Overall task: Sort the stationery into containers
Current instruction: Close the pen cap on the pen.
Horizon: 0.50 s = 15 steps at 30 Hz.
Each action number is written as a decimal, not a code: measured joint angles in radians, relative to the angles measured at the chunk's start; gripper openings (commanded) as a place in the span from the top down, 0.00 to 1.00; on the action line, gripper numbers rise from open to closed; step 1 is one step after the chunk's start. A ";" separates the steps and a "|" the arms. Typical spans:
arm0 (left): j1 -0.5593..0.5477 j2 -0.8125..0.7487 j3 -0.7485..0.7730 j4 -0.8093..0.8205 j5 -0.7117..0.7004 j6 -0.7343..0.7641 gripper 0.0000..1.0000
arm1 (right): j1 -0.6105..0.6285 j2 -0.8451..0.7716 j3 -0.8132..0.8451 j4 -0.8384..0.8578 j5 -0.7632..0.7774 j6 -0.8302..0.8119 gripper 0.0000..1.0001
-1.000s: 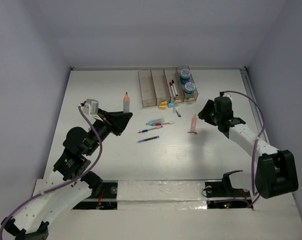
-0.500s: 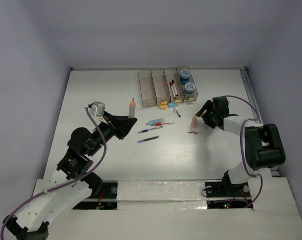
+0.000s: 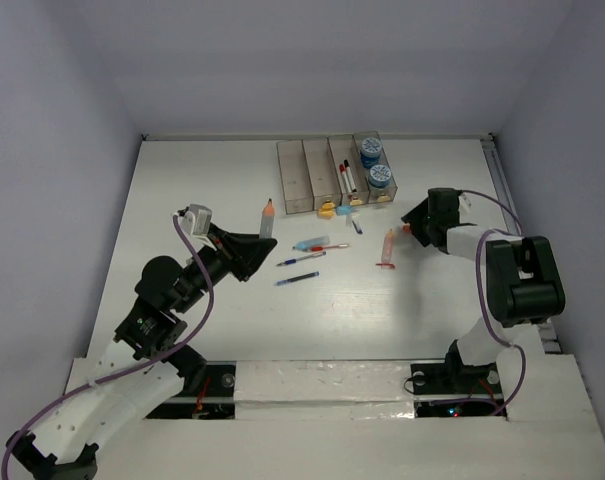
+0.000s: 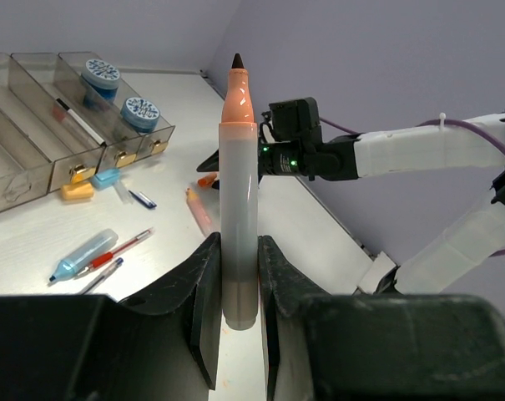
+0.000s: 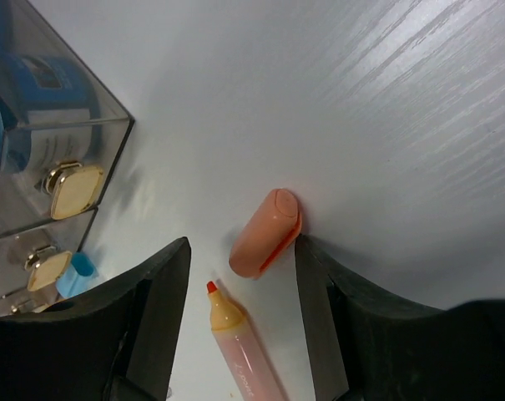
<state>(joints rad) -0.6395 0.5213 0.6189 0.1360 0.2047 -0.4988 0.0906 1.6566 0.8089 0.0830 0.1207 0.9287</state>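
Legible text, labels, numbers: none. Two round jars (image 4: pixel 141 109) in the end bin (image 4: pixel 162 135): blue-white pattern on top, possibly print, too small to read. Grey marker (image 4: pixel 239 192) and red pen (image 4: pixel 132 245): no readable marking.

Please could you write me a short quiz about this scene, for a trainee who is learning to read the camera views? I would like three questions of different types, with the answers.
1. True or false: the left gripper is shut on a grey-bodied marker with an orange tip.
2. Which of the four joined translucent bins holds the two round blue-white jars? A: the one at the right end in the top view. B: the one at the left end. C: none of them.
3. Fill the gap: the small orange piece between the open fingers of the right gripper is a marker's ____.
Key: 1 true; 2 A; 3 cap.
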 measured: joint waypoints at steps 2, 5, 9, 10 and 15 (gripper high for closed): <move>0.000 -0.001 -0.003 0.002 0.003 -0.001 1.00 | 0.000 0.009 0.011 -0.001 0.015 0.002 0.43; 0.000 -0.001 -0.004 0.002 0.006 -0.001 1.00 | 0.000 0.029 0.031 -0.002 0.029 -0.006 0.50; 0.000 -0.001 -0.004 0.004 0.008 -0.004 1.00 | 0.000 0.071 0.074 -0.016 0.029 -0.036 0.56; 0.000 -0.001 -0.004 0.005 0.008 -0.004 1.00 | 0.000 0.080 0.084 -0.020 0.029 -0.043 0.57; 0.000 0.001 -0.004 0.010 0.009 -0.006 1.00 | 0.000 0.102 0.111 -0.031 0.019 -0.084 0.57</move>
<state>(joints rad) -0.6395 0.5224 0.6147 0.1459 0.2138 -0.5049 0.0906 1.7584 0.9203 0.0517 0.1394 0.8448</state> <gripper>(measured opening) 0.149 0.436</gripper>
